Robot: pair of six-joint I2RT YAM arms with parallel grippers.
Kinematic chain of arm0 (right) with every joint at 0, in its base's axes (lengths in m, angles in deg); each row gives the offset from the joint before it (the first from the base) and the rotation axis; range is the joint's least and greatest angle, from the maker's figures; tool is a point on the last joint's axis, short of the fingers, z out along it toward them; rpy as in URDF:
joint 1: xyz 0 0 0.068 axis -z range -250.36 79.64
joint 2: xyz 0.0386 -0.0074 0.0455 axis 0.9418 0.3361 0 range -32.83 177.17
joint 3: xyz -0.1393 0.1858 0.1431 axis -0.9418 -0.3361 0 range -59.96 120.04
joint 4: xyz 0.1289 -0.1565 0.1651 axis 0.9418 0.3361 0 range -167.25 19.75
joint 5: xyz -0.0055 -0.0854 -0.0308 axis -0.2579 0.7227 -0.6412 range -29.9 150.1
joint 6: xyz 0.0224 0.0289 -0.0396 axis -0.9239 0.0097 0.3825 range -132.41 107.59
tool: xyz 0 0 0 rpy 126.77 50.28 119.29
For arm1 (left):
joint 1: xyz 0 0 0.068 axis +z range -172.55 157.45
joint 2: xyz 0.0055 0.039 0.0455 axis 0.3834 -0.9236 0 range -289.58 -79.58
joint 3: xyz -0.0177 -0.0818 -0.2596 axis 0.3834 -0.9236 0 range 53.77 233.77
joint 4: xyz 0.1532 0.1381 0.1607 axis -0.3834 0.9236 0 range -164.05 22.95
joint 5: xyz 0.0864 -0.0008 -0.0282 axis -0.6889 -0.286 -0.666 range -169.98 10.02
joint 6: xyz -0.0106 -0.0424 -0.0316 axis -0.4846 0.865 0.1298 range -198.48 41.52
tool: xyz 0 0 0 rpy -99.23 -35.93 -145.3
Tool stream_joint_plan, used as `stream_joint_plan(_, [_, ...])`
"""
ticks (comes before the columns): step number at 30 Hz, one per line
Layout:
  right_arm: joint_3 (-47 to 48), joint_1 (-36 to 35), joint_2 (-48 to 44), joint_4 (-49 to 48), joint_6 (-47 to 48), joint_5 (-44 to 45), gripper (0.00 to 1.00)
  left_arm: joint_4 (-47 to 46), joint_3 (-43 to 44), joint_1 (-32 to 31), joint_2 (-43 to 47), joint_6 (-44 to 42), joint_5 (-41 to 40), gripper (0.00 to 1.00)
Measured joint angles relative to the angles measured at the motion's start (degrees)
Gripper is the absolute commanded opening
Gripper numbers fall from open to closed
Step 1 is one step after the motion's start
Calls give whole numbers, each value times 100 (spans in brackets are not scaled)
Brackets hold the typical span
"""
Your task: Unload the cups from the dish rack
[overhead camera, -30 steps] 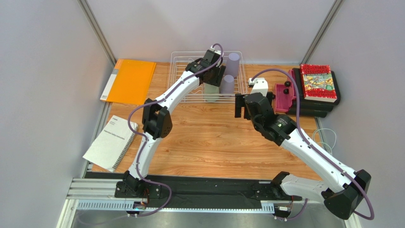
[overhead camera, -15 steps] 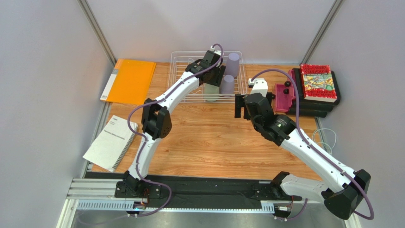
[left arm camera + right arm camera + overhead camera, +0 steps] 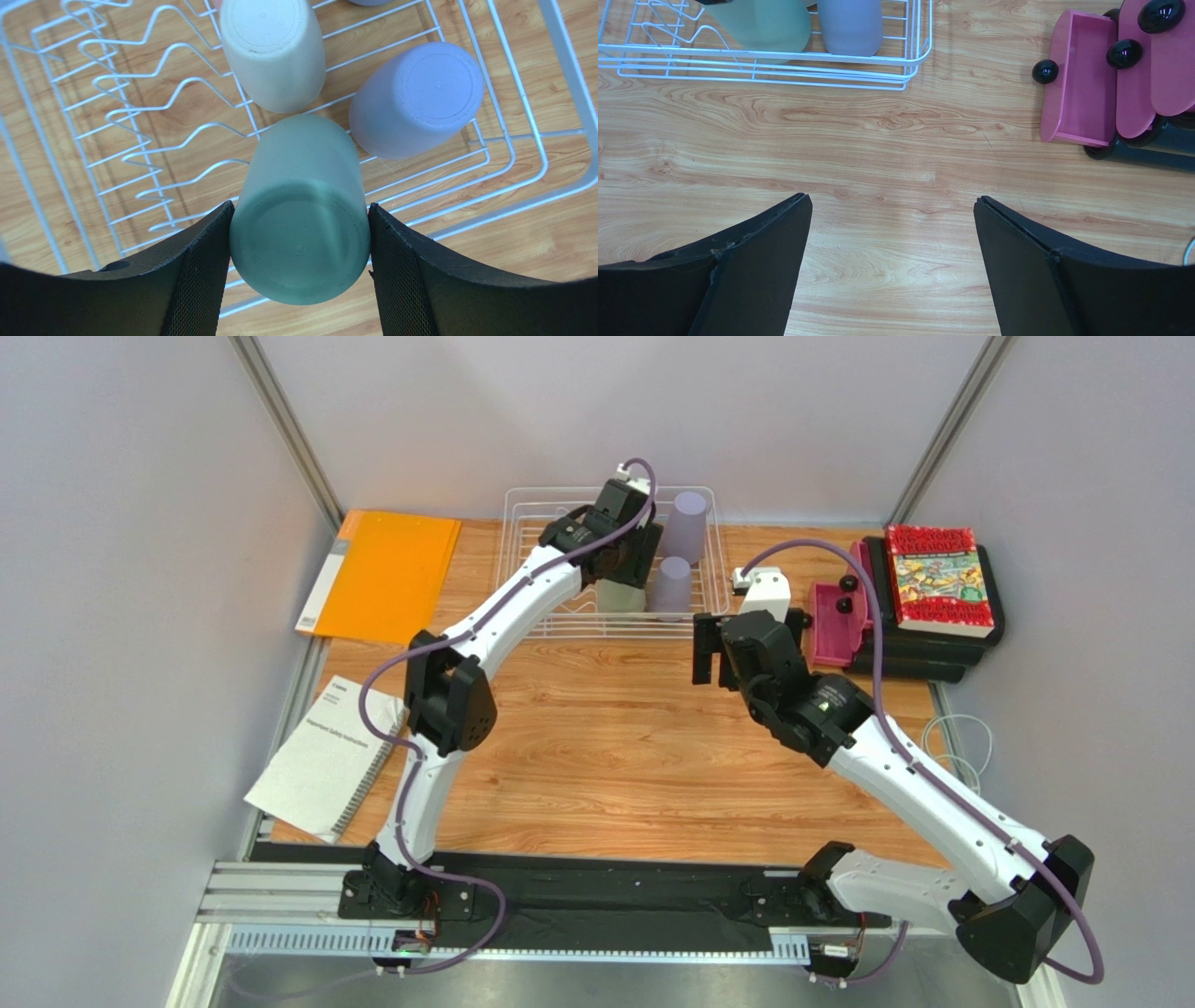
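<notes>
Sage green cup (image 3: 300, 231) is the one in hand. It's base-up inside the dish rack (image 3: 808, 75), at the near side. Left gripper (image 3: 300, 210) is closed on it, fingers pressed to both flanks just below the base, about a cup's width apart. Can't tell whether its rim is off the wires yet.

Neighbours are tight: beige cup (image 3: 274, 52) just behind it and lavender cup (image 3: 417, 98) just to its right, both upside down. Second lavender cup (image 3: 687, 515) sits at the back of the rack. I can't pick out the pink one.

Right gripper (image 3: 892, 201) is spread wide and empty, hovering over bare table (image 3: 913, 161) in front of the rack's right corner.

My read: grasp done, extraction is the step now. Next move needs a straight vertical lift until the rim clears the rack's front wall, then a carry to open wood. Tapered smooth plastic may slip downward in the pinch. Any sideways drift risks knocking the lavender cup.
</notes>
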Motion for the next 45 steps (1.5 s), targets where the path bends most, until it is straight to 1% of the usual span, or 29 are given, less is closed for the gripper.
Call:
stream_joint_plan(5, [24, 0, -55, 9, -2, 0, 91, 120, 0, -7, 507, -7, -177, 0])
stream_joint_plan(12, [190, 0, -243, 33, -2, 4, 91, 168, -31, -2, 1648, 15, -337, 0])
stream_joint_plan(17, [391, 0, -352, 48, -2, 0, 92, 118, -520, -4, 2586, 140, -286, 0])
stream_joint_plan(22, [483, 0, -450, -15, -83, -240, 94, -61, -1836, -4, 3654, 479, 109, 0])
stream_joint_plan(28, [334, 61, -734, -527, -474, -1097, 93, -564, -3936, -4, 5331, 1115, 839, 0])
stream_joint_plan(30, [201, 133, -872, -752, -671, -1434, 93, -769, -4616, -4, 6033, 1342, 1064, 0])
stream_joint_plan(34, [-323, 352, -1154, -1504, -1248, -2282, 91, -1287, -5619, 33, 7285, 1731, 1440, 0])
stream_joint_plan(37, [-997, 439, -1370, -2396, -1790, -3071, 90, -1971, -6535, 208, 8177, 2157, 1888, 0])
stream_joint_plan(41, [-1729, 468, -1434, -3506, -2557, -3947, 89, -2914, -7576, 470, 8821, 2826, 2433, 0])
stream_joint_plan(45, [-2116, 468, -1425, -4426, -3220, -4559, 88, -3637, -8395, 546, 8970, 3394, 2822, 0])
